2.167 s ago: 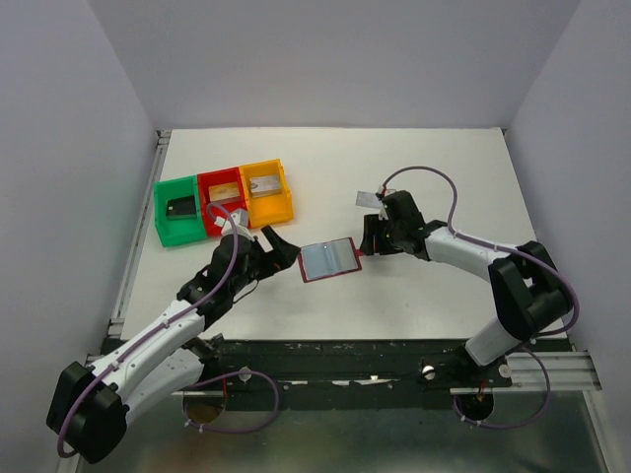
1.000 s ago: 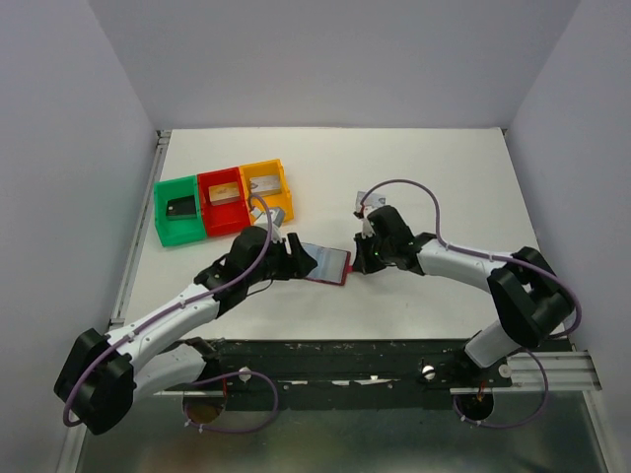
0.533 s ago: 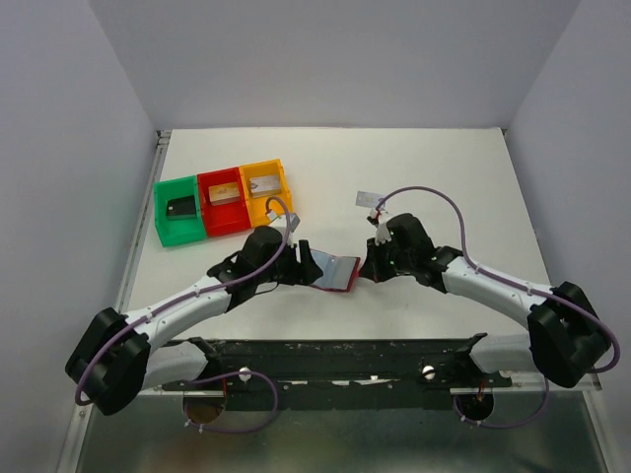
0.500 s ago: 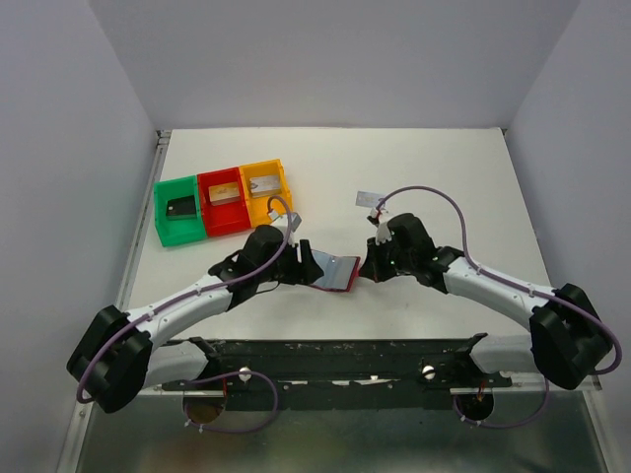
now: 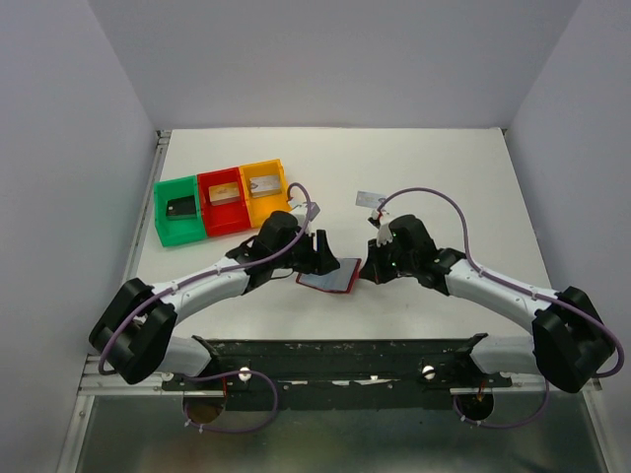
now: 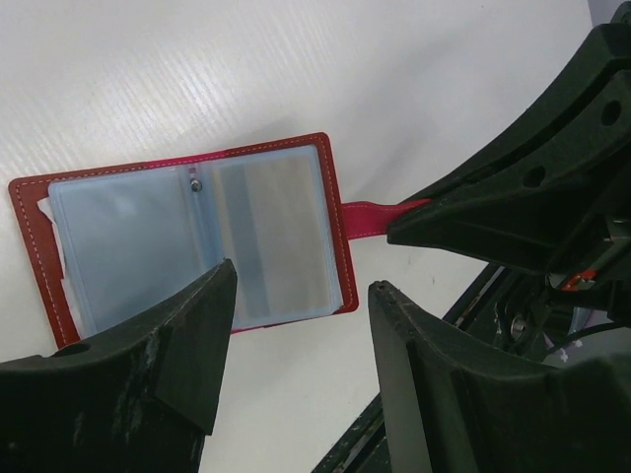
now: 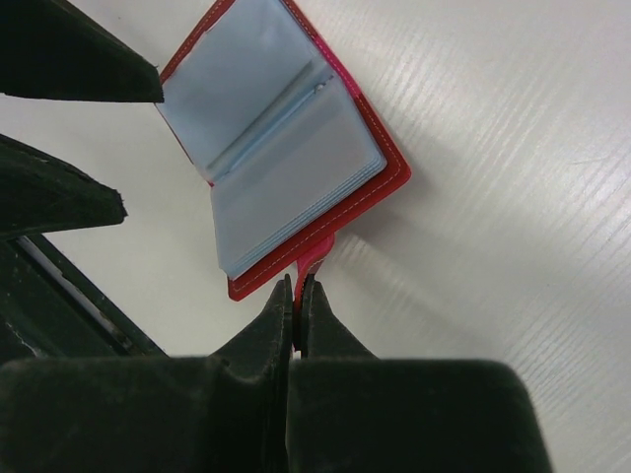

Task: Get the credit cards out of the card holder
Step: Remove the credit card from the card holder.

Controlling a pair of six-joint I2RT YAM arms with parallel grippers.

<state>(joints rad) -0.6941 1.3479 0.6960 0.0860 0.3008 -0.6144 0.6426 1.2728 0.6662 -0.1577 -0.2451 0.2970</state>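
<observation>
card holder point(image 5: 336, 279) partly hidden under left hand point(image 5: 321, 258), contents of bins point(image 5: 271, 213) too small to tell

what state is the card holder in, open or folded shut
Open. The card holder lies spread with its pale blue sleeves facing up, and the right gripper is shut on its red snap tab.

Bins: green bin point(image 5: 161, 212), red bin point(image 5: 219, 175), orange bin point(image 5: 274, 213) — sitting side by side.
Slip point(image 5: 370, 198): lying on the table point(image 5: 444, 168) — alone.
</observation>
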